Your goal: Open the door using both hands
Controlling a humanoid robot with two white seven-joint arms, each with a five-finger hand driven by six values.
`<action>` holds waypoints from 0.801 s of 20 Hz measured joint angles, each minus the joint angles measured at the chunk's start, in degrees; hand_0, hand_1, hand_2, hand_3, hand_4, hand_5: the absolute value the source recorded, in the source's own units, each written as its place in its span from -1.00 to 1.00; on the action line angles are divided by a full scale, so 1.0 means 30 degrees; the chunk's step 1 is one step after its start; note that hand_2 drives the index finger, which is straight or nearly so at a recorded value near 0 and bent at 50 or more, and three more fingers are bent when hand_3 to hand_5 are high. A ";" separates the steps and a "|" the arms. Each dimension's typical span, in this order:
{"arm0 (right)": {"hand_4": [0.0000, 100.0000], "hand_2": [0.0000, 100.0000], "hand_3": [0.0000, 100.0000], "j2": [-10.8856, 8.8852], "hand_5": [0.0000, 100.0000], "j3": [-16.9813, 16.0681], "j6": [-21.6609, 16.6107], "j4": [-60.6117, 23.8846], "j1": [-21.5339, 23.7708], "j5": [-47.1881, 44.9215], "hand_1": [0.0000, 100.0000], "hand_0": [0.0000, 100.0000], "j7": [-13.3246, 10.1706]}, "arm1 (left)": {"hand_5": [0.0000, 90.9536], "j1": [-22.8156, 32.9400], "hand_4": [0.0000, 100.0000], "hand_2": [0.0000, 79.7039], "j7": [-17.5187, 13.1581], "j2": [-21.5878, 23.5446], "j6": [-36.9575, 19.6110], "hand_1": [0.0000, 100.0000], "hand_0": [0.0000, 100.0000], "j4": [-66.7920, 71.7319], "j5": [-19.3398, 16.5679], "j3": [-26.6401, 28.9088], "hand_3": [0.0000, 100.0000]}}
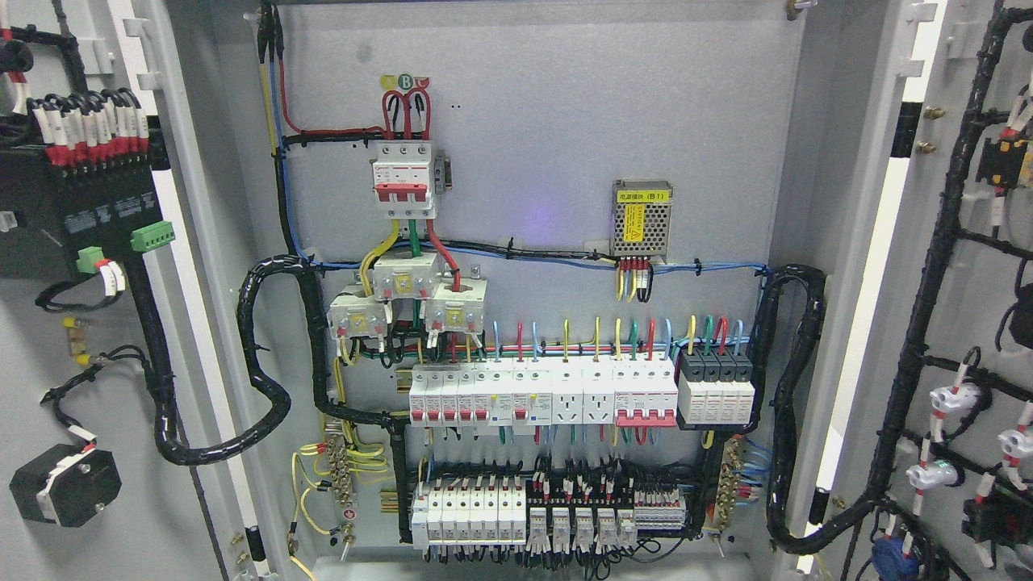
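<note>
1. Neither the left hand nor the right hand appears in the head view, so I cannot tell whether their fingers are apart, together or clamped on anything.
2. Nearest, at 9 o'clock, the left door [48,339] stands swung wide open, its inner face turned to the camera. It carries a black module [77,214] with red-and-white terminals on top and a black octagonal part [66,486] lower down.
3. At 3 o'clock the right door [968,323] is likewise swung open, its inner face strung with a black wire harness [928,290] and white fittings.
4. Each door's inner edge runs as a bright white strip beside the cabinet frame, tilting inward from top to bottom; black looms [258,371] loop from the doors across the hinge sides into the cabinet.
5. Between the two doors the cabinet mouth lies fully exposed from 9 to 3 o'clock.
6. Farthest back, the grey back panel [549,121] holds a red-handled main breaker [402,177] at 12 o'clock, a small mesh-cased power supply [641,216] toward 2 o'clock, a row of white breakers [541,395] across the centre, and a second row of terminals [549,516] at 6 o'clock.
</note>
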 measured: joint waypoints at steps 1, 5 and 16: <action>-1.00 -1.00 -1.00 -0.0001 -1.00 -0.0055 0.0008 0.0055 0.0014 -0.0036 -1.00 -0.79 0.0000 | -1.00 -0.0047 -0.94 -1.00 -0.0001 0.0004 0.0000 -1.00 -1.00 0.0135 0.0036 0.0099 -1.00; -1.00 -1.00 -1.00 -0.0013 -1.00 -0.0305 0.0020 0.0226 0.0152 -0.0134 -1.00 -0.79 0.0001 | -1.00 -0.0405 -0.94 -1.00 -0.0008 0.0069 -0.0001 -1.00 -1.00 0.0767 0.0130 0.0442 -1.00; -1.00 -1.00 -1.00 -0.0012 -1.00 -0.1044 0.0020 0.0465 0.1013 -0.0357 -1.00 -0.79 0.0006 | -1.00 -0.1770 -0.94 -1.00 -0.0084 0.0447 -0.0002 -1.00 -1.00 0.2749 0.0319 0.1183 -1.00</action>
